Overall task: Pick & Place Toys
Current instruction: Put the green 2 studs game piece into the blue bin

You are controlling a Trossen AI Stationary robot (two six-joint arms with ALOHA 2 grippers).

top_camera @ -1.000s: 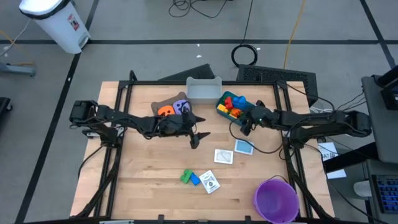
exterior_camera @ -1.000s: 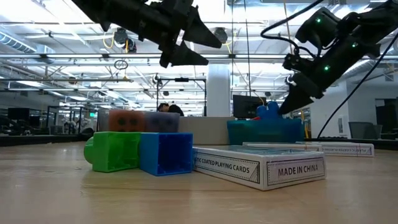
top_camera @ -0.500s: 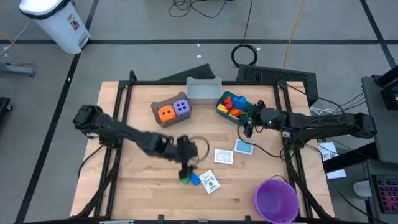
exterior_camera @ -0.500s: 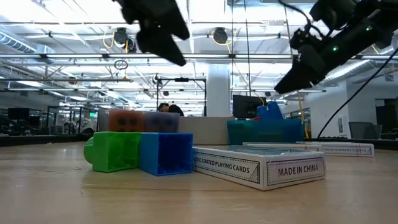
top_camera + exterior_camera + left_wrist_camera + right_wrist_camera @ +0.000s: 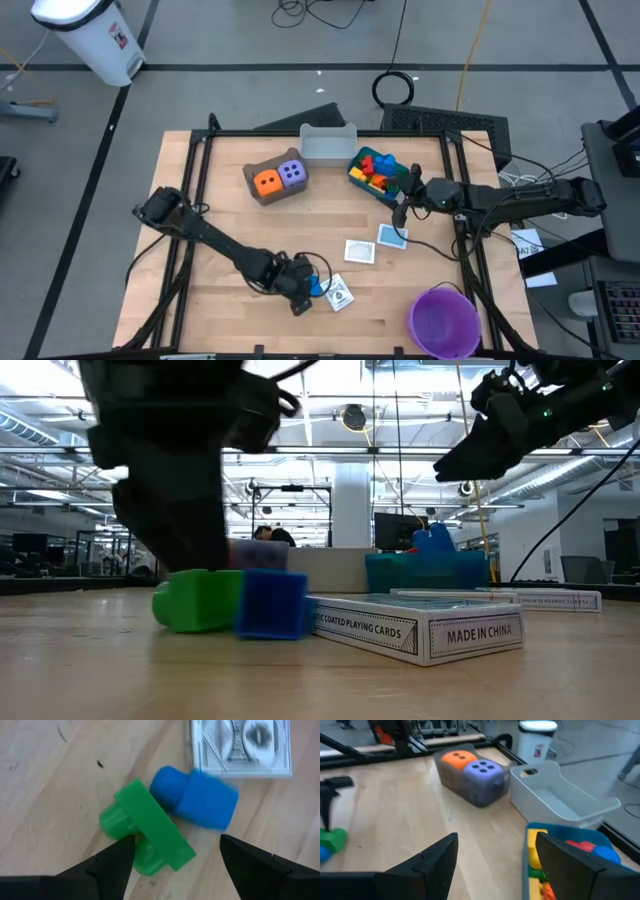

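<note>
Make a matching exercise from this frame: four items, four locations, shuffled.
Items:
1. green brick
2. purple bowl
3. orange die
4. grey bin

Places:
A. in the brown bin, beside the purple die
B. table's near right corner
C. between the left gripper's open fingers
D. far edge of the table, next to the blue bin

Pairs: 1-C, 2-B, 3-A, 4-D

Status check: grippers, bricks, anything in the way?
Left gripper open, down over green brick and blue brick. Right gripper open, beside blue bin. Card box touching blue brick.
</note>
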